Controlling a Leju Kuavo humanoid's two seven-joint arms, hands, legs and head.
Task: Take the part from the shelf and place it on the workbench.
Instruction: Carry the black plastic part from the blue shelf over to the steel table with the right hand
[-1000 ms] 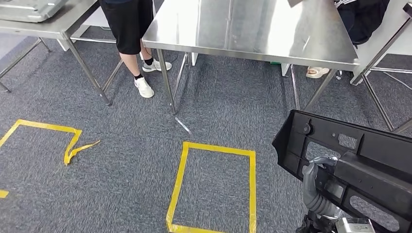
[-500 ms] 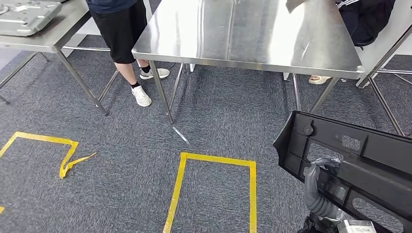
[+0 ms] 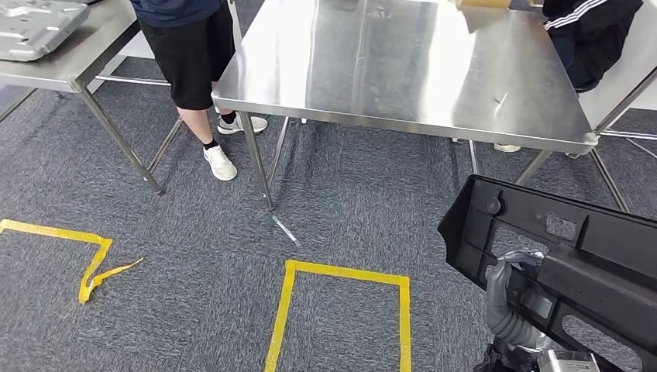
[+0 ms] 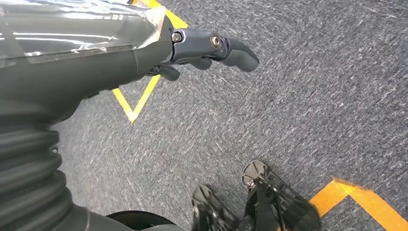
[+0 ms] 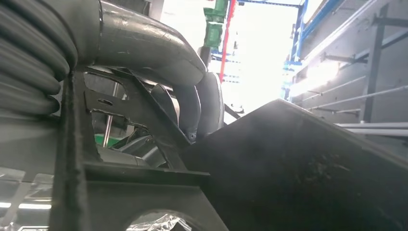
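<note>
At the frame's lower right, the right hand (image 3: 515,298) is showing a grey ribbed cover, while the left hand (image 4: 144,53) is showing dark fingers with silver screws.

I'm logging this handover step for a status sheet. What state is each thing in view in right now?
black part: held up off the floor, not yet on the workbench.
right hand: grips the black part.
left hand: holds nothing, fingers stretched out above the carpet.
workbench: steel top bare near the front edge.
person: standing beside the workbench.
</note>
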